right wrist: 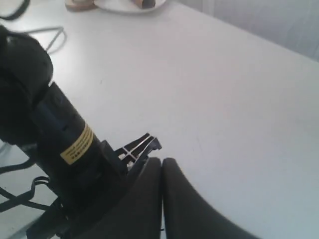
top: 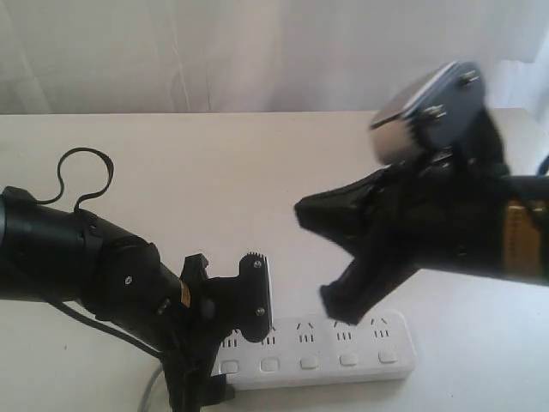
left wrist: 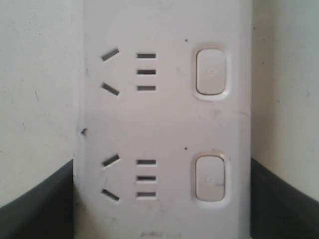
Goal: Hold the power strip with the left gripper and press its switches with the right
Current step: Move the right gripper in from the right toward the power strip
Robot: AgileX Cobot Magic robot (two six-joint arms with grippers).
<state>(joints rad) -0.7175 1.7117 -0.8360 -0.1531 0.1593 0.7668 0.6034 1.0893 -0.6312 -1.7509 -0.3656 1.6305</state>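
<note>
The white power strip (top: 403,345) lies along the table's front edge. Its small white switches (top: 309,362) run in a row along its near side. My left gripper (top: 232,343) is shut on the strip's left end. In the left wrist view a dark finger (left wrist: 37,211) presses each long side of the strip (left wrist: 164,124), and two switches (left wrist: 212,72) show. My right gripper (top: 330,300) is moving high above the table. Its fingers are shut together with nothing between them (right wrist: 162,167).
A grey cord (top: 150,388) leaves the strip's left end under the left arm. A black cable loop (top: 81,172) stands above that arm. A white plate (right wrist: 124,5) and a wooden piece (right wrist: 79,5) sit far across the table. A pale curtain hangs behind.
</note>
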